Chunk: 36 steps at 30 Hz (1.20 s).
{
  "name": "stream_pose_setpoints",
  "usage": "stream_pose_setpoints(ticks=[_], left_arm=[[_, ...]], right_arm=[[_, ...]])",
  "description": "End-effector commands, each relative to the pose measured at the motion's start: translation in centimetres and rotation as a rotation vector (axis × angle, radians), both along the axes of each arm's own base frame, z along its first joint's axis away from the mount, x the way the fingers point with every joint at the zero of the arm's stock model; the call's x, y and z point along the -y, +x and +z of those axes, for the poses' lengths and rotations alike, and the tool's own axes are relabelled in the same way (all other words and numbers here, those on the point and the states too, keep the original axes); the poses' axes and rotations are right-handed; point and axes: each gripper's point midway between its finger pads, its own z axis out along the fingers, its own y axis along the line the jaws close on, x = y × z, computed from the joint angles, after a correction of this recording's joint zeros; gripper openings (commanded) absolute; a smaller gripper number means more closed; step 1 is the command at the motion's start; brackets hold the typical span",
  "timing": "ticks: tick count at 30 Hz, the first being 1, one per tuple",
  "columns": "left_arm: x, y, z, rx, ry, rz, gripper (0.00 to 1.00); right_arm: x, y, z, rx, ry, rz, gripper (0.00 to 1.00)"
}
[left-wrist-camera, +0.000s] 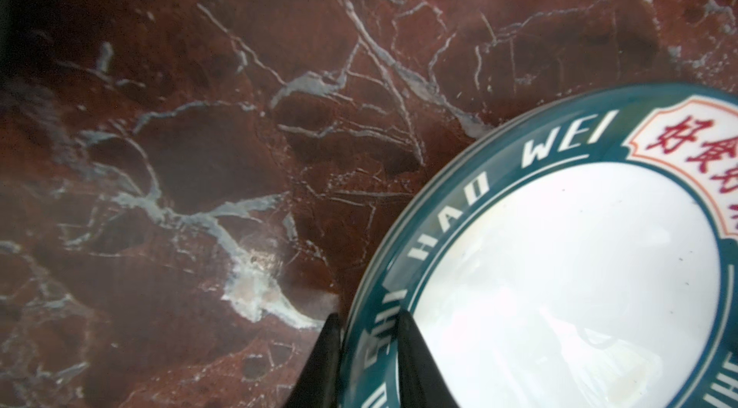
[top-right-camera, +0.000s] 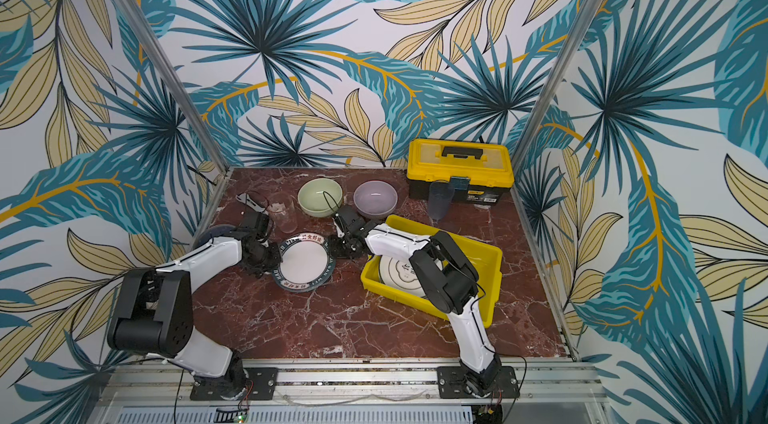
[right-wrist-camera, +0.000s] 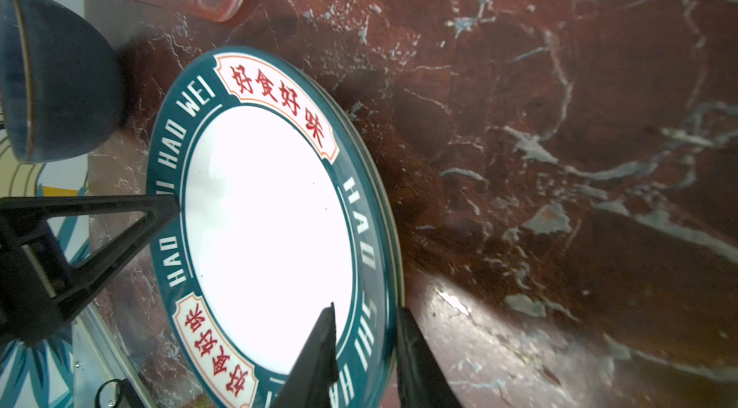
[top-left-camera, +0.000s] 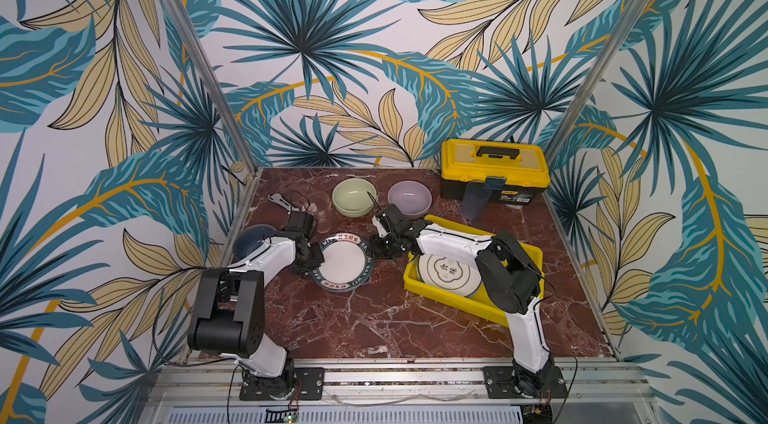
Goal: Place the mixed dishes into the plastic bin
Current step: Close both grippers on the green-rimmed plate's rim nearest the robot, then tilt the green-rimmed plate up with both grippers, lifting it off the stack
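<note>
A white plate with a dark teal lettered rim (top-left-camera: 345, 262) (top-right-camera: 303, 262) lies mid-table. My left gripper (top-left-camera: 319, 261) (left-wrist-camera: 367, 318) is shut on its left rim. At the opposite rim my right gripper (top-left-camera: 374, 253) (right-wrist-camera: 365, 308) stands part open, one finger on top and one at the outer edge. The yellow plastic bin (top-left-camera: 449, 297) (top-right-camera: 399, 296) sits to the right, under the right arm, holding a white plate with a black ring emblem (top-left-camera: 446, 272). Behind stand a green bowl (top-left-camera: 354, 197), a lilac bowl (top-left-camera: 409, 197) and a bluish tumbler (top-left-camera: 475, 200).
A blue-grey bowl (top-left-camera: 253, 237) sits by the left wall behind the left arm. A clear tumbler (top-left-camera: 318, 210) and a grey metal tool (top-left-camera: 278, 200) are at the back left. A yellow-and-black toolbox (top-left-camera: 494, 168) fills the back right corner.
</note>
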Motion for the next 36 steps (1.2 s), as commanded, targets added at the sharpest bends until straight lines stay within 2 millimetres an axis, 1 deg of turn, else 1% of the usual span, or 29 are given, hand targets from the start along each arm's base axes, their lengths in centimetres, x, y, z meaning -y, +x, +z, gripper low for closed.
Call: stream_pose_setpoints(ticks=[1, 5, 10, 14, 19, 25, 29, 36], left_arm=[[0.9, -0.8, -2.2, -0.059, -0.03, -0.036, 0.23], [1.3, -0.8, -2.3, -0.055, -0.047, -0.048, 0.23], [1.7, -0.9, -2.7, -0.059, -0.065, -0.059, 0.23], [2.0, -1.2, -3.2, -0.077, -0.076, -0.066, 0.23], [2.5, -1.1, -3.3, -0.077, -0.085, -0.082, 0.23], [3.2, -1.0, -3.3, -0.082, -0.122, -0.105, 0.23], [3.9, -1.2, -3.4, -0.088, -0.152, -0.123, 0.23], [4.7, -1.5, -3.3, -0.091, -0.173, -0.148, 0.23]], right_arm=[[-3.2, -1.4, 2.8, -0.003, 0.18, 0.075, 0.27], [-3.6, -1.7, 4.2, 0.01, 0.233, 0.104, 0.27], [-4.7, -2.3, 5.6, 0.001, 0.332, 0.152, 0.27], [-4.7, -2.3, 5.6, -0.004, 0.345, 0.145, 0.28], [-4.9, -2.4, 5.8, -0.003, 0.363, 0.159, 0.28], [-5.0, -3.0, 7.5, 0.029, 0.398, 0.207, 0.28], [-4.7, -3.3, 7.5, 0.033, 0.381, 0.218, 0.28], [-4.3, -3.4, 6.0, 0.002, 0.334, 0.208, 0.27]])
